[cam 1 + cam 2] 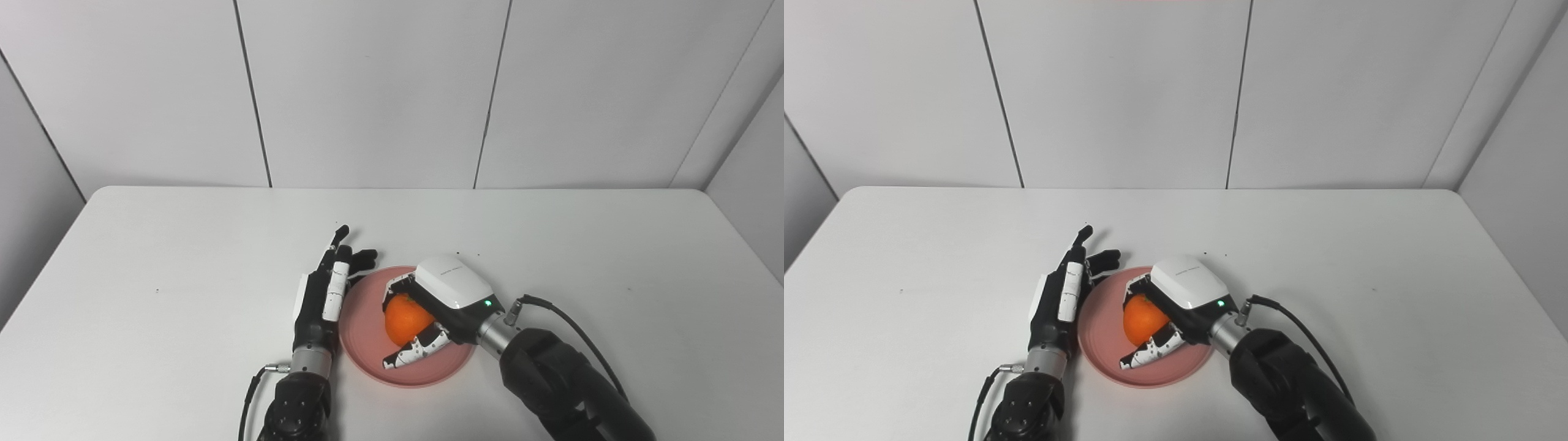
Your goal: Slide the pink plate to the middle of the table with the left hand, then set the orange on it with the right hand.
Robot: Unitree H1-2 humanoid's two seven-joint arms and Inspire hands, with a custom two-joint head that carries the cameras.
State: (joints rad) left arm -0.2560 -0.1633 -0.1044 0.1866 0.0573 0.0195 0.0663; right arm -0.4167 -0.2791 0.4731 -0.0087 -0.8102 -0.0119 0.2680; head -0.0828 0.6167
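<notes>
The pink plate (366,343) lies near the front middle of the white table. Over it, my right hand (438,306) is wrapped around the orange (404,318), fingers behind it and thumb in front; whether the orange touches the plate I cannot tell. My left hand (327,285) stands edge-on against the plate's left rim, fingers stretched straight and apart, holding nothing. In the right eye view the same orange (1142,320) sits inside the right hand (1179,306) above the plate (1102,343), with the left hand (1066,288) beside it.
The white table (184,257) has rounded far corners and ends at grey wall panels behind. A black cable (576,334) loops off the right wrist, another (251,386) off the left wrist.
</notes>
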